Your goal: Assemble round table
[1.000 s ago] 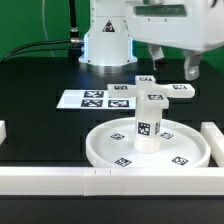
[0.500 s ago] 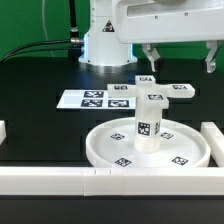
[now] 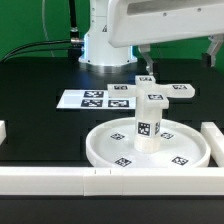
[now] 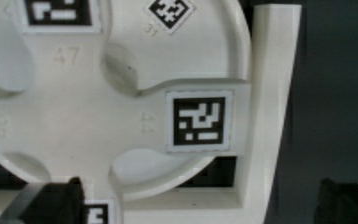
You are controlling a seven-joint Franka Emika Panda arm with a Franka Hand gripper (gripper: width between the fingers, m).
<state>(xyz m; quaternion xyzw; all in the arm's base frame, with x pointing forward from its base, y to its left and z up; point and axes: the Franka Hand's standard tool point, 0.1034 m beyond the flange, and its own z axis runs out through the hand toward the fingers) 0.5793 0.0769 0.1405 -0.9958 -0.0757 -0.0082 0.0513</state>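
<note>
The round disc (image 3: 150, 147) lies flat at the table's (image 3: 40, 80) front edge, against the border blocks (image 3: 60, 178). The short leg (image 3: 149, 122) stands upright on its hub, long axis vertical. The cross-shaped foot (image 3: 160, 88) lies flat on top of the leg, in front of the marker board (image 3: 95, 99). The gripper (image 3: 180, 55) hangs above the foot, jaws spread wide, holding nothing.

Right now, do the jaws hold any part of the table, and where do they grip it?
Nothing is held. The gripper hangs open above the cross-shaped foot; its jaws touch no part.
</note>
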